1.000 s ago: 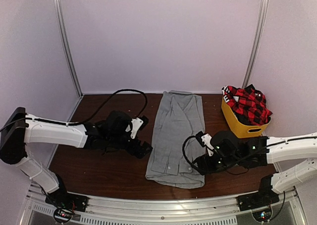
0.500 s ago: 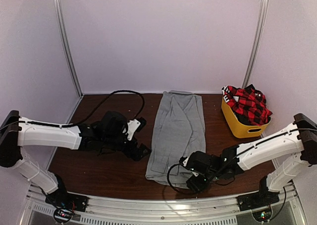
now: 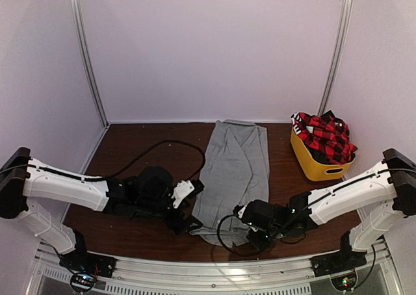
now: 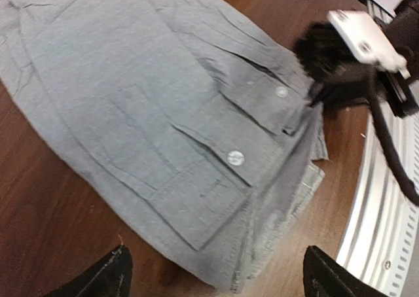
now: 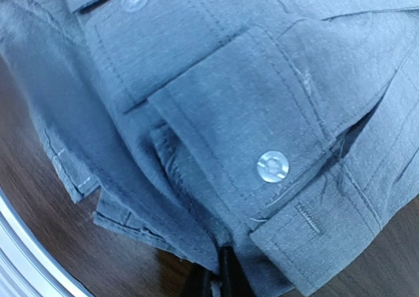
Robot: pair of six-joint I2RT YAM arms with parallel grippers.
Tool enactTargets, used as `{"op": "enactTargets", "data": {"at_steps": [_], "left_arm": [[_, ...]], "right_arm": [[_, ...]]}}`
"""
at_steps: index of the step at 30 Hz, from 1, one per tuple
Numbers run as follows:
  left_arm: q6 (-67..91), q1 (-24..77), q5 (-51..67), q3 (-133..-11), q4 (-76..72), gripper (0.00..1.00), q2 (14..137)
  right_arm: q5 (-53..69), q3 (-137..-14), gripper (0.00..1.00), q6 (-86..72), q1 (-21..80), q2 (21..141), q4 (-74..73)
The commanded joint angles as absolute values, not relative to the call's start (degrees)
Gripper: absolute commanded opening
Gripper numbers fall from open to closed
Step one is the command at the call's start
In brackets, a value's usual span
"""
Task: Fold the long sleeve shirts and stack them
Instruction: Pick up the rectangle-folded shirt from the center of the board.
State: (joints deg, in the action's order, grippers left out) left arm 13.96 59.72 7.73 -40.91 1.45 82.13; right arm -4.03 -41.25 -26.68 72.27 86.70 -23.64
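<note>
Over the last second the left claw has dropped from beside the grey shirt's left edge to its near-left corner, and the right claw has slid from the right edge to the near hem. The left claw hangs released, fingers spread wide just off that corner and touching nothing. The grey shirt lies flat on the dark wood table, a long narrow strip with its sleeves already folded in and its collar at the far end. It is light, limp woven cotton with stitched cuffs and small pale buttons; it will sag and slide unless both near corners are pinched through all the layers. The right claw looks clenched on the layered hem, though its fingers barely show in the wrist view. Well right of the grey shirt, a red-and-black plaid shirt is heaped in a yellow plastic tub.
</note>
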Motion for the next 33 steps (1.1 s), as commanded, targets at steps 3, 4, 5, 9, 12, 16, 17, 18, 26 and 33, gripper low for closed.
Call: {"op": "enactTargets", "data": {"at_steps": [3, 4, 5, 9, 12, 16, 17, 18, 26, 33], "left_arm": [[7.34, 66.29, 6.15, -37.62, -6.34, 0.92, 83.14], [6.54, 67.10, 5.42, -37.07, -7.13, 0.92, 83.41], [5.72, 67.87, 4.19, -36.67, -7.68, 0.91, 83.88], [2.91, 69.21, 1.04, -35.92, -9.56, 0.92, 85.27], [0.77, 69.57, -1.53, -36.05, -9.86, 0.92, 86.80], [-2.06, 70.36, -1.05, -36.47, -9.65, 0.92, 88.51], [-2.49, 70.42, -0.99, -36.48, -9.47, 0.92, 88.84], [-2.87, 70.44, -1.12, -36.52, -9.45, 0.92, 89.18], [-4.39, 70.66, -3.97, -38.12, -8.62, 0.77, 93.49], [-2.74, 70.82, -4.50, -39.17, -9.10, 0.34, 93.37]], "right_arm": [[-2.06, -38.46, 0.00, -27.64, 72.62, 84.60, -22.58], [-1.19, -38.17, 0.00, -27.68, 72.64, 83.69, -22.09], [-0.38, -37.81, 0.00, -27.71, 72.60, 82.75, -21.61], [2.68, -36.69, 0.00, -27.93, 72.51, 79.90, -20.29], [3.72, -36.02, 0.00, -28.19, 72.38, 78.18, -19.80], [4.36, -35.24, 0.00, -28.51, 71.84, 76.15, -19.78], [4.47, -35.10, 0.00, -28.63, 71.69, 75.66, -19.78], [4.54, -34.93, 0.00, -28.63, 71.52, 75.29, -19.78], [5.77, -34.20, 0.00, -28.83, 70.63, 73.91, -18.79], [6.73, -32.68, 0.00, -29.81, 70.51, 74.23, -17.59]]}}
